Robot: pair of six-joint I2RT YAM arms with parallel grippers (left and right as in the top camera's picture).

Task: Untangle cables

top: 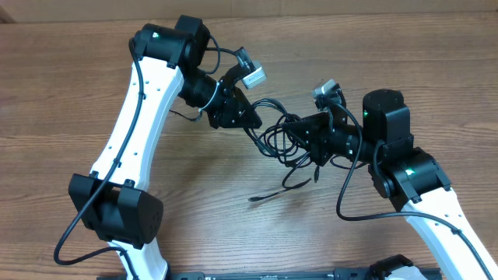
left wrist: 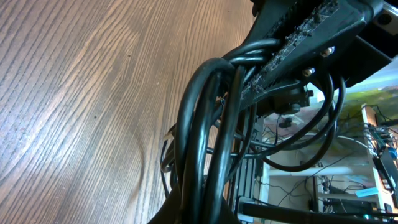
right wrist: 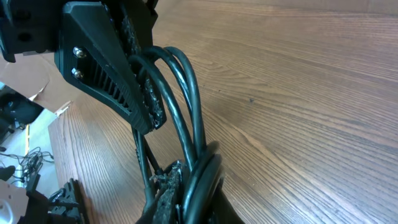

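- Loose plug end (top: 255, 200) hangs above wood table (top: 62, 117), nearest the bases.
- Tangled cables (top: 278, 142) loop mid-table, btwn both claws.
- R gripper (top: 298, 132) clamped on cables.
- L gripper (top: 249, 123), farther back, clamped on same bundle.

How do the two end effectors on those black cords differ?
The left end effector reaches in from the upper left and grips the cables at the tangle's left edge; the right end effector reaches in from the right and grips further right. Both are shut on the same cables, close together.
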